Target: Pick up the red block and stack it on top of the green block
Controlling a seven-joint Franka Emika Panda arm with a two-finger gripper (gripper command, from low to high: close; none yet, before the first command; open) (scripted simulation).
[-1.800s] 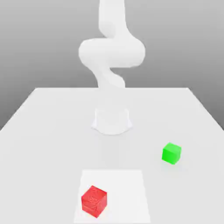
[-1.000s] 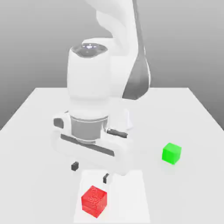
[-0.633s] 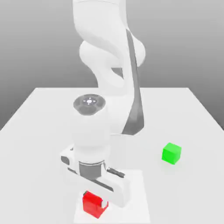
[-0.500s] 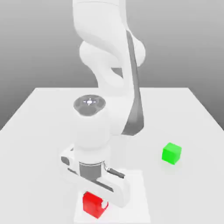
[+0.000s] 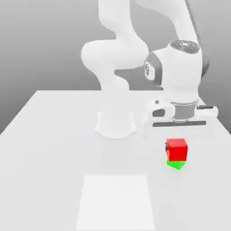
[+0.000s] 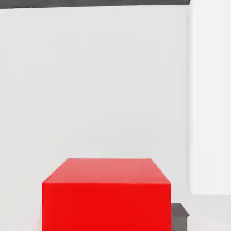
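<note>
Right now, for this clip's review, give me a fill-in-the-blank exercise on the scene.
1. The gripper is shut on the ____ block.
2. The red block sits directly above the ____ block.
3. The pale square patch on the table lies toward the exterior view's ____ of the blocks.

Missing words: red; green; left

Brightness: even, bright, diffuse light on the white table [image 5: 54, 135].
Backdrop: grey, darker toward the bottom in the exterior view.
Shadows: faint, soft, under the red block [image 5: 177, 149].
Glare: small highlight on the arm [image 5: 182, 43].
Focus: edges slightly soft.
</note>
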